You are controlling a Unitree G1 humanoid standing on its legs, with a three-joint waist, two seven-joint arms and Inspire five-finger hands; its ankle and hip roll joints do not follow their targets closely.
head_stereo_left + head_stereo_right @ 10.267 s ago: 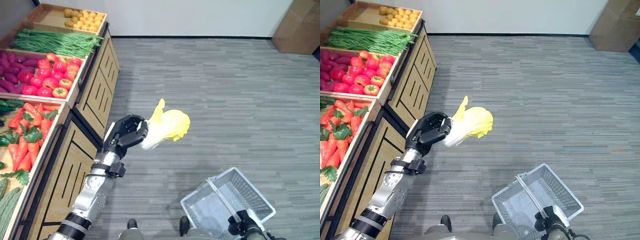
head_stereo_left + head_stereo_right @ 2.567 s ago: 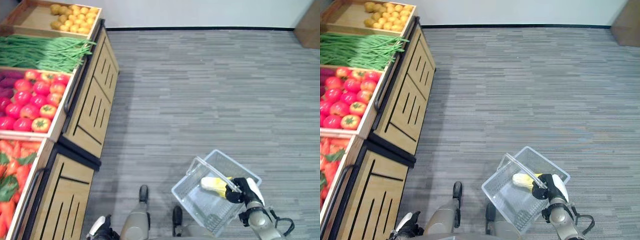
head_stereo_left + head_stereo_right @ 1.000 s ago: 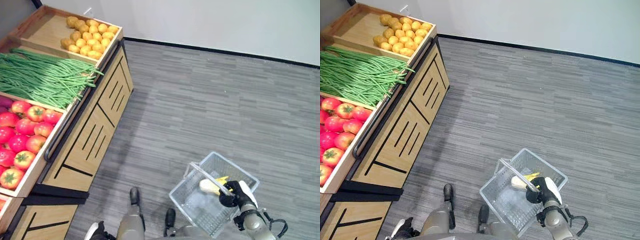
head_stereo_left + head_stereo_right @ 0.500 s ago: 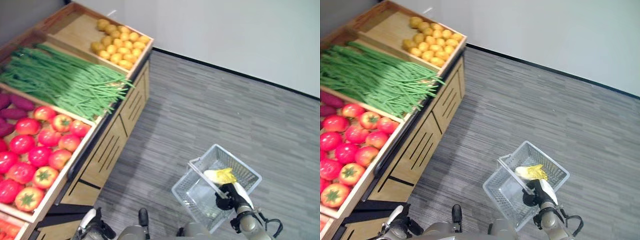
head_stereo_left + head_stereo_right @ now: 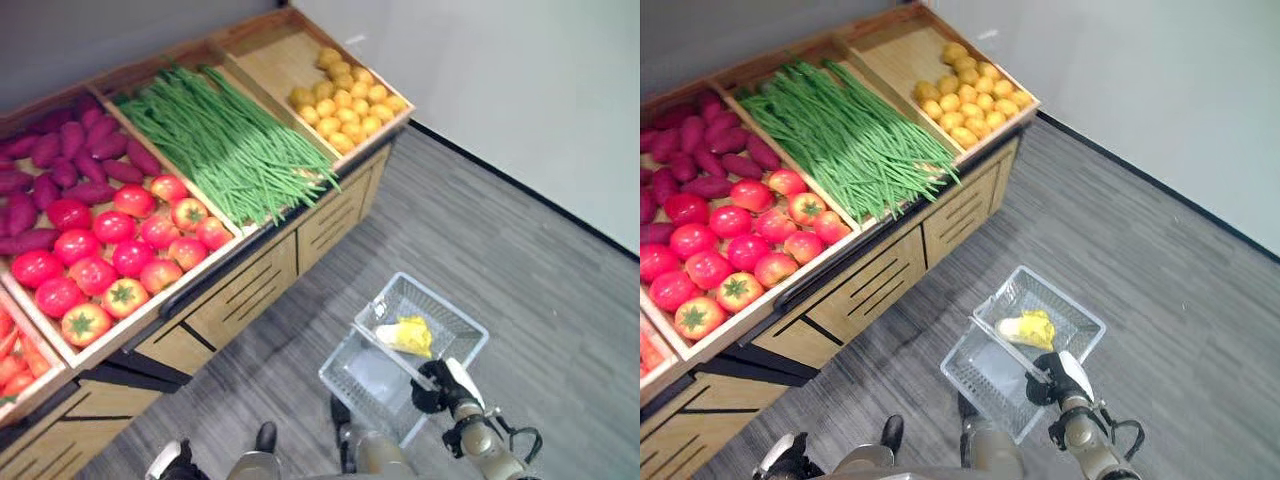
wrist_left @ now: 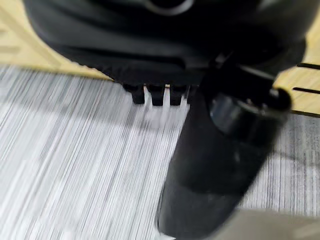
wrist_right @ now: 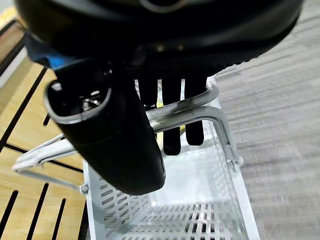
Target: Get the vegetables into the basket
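Observation:
A white wire basket (image 5: 342, 384) hangs beside the wooden produce stand. A yellow cabbage (image 5: 405, 335) lies inside it at the far end. My right hand (image 5: 441, 386) is shut on the basket's handle (image 7: 186, 112), with the fingers (image 7: 171, 125) curled over the bar in the right wrist view. My left hand (image 5: 165, 462) hangs low at the lower left, away from the basket. In the left wrist view my left hand (image 6: 165, 50) holds nothing; its fingers are relaxed above the grey floor.
The stand (image 5: 260, 290) on my left holds bins of green beans (image 5: 230, 140), tomatoes (image 5: 120, 250), purple sweet potatoes (image 5: 50, 170), small yellow produce (image 5: 345, 100) and carrots (image 5: 10, 360). Grey plank floor (image 5: 540, 290) stretches to the right up to a white wall.
The whole picture has swung toward the stand, so the camera moved. The basket with the cabbage stays in my right hand. The left hand has moved down.

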